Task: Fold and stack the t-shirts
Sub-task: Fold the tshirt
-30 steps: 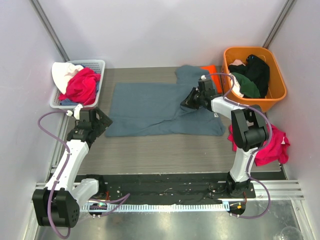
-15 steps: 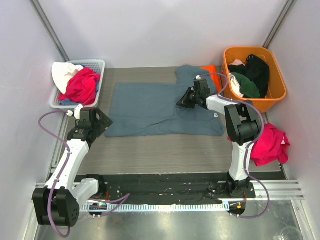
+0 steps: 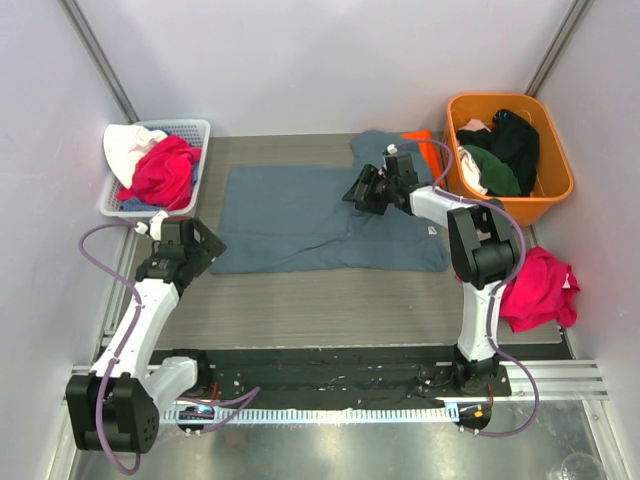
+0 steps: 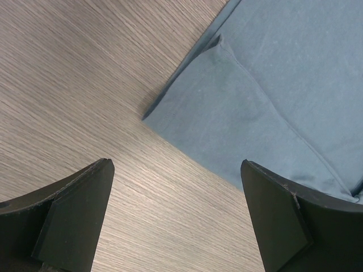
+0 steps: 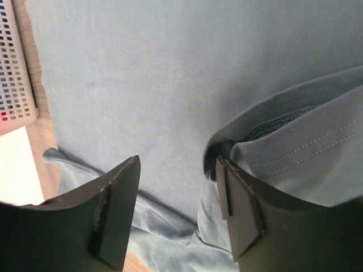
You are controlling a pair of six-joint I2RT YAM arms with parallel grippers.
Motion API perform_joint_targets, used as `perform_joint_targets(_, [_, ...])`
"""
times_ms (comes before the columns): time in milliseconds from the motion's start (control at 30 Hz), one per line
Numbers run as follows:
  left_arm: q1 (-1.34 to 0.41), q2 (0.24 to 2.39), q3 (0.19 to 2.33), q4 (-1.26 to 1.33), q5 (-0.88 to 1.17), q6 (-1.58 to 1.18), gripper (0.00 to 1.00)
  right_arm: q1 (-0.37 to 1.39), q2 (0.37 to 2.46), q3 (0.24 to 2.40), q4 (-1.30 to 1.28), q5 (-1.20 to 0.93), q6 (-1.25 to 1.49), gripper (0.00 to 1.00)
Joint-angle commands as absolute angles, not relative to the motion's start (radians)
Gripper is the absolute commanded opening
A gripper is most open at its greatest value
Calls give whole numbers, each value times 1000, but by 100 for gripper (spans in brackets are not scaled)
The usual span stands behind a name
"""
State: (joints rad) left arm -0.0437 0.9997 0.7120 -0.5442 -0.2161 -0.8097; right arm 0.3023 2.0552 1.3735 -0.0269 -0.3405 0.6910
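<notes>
Blue-grey t-shirt (image 3: 290, 215) lies spread flat. Orange tub (image 3: 530, 208) holds dark clothes (image 3: 515, 145), white basket (image 3: 190, 124) red ones. Left gripper (image 4: 176, 187) and right gripper (image 5: 176, 195) gape empty

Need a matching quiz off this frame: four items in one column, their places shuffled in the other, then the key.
Things:
1. blue-grey t-shirt
2. orange tub
3. white mesh basket
4. magenta garment

Places:
A. far left corner
B. bunched at the near right edge
C. spread flat in the middle
D. far right corner

Pairs: 1-C, 2-D, 3-A, 4-B
</notes>
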Motion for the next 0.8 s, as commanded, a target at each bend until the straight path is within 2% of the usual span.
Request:
perform_joint_targets(0, [-43,994,726,-531,-216,-782,100,304,1936,1414,14,-342,615,68])
perform_joint_targets(100, [-43,1003,730,-500,-193,-750,100,299,1873,1404,-69,-304,589,68])
perform_joint_targets(267, [-43,1103,732,-430,-138,-733,99,291,1726,1350,-282,-98,508,69])
perform_joint_targets(467, [-46,1242,762,-402,-115,-738,95,288,1543,1183,-445,101,497,70])
perform_joint_targets(600, [-46,1301,769,-403,-147,-739,90,282,1412,1057,-477,130,496,70])
perform_joint_targets(767, [-46,1341,781,-385,-178,-745,87,273,1347,999,-506,130,492,70])
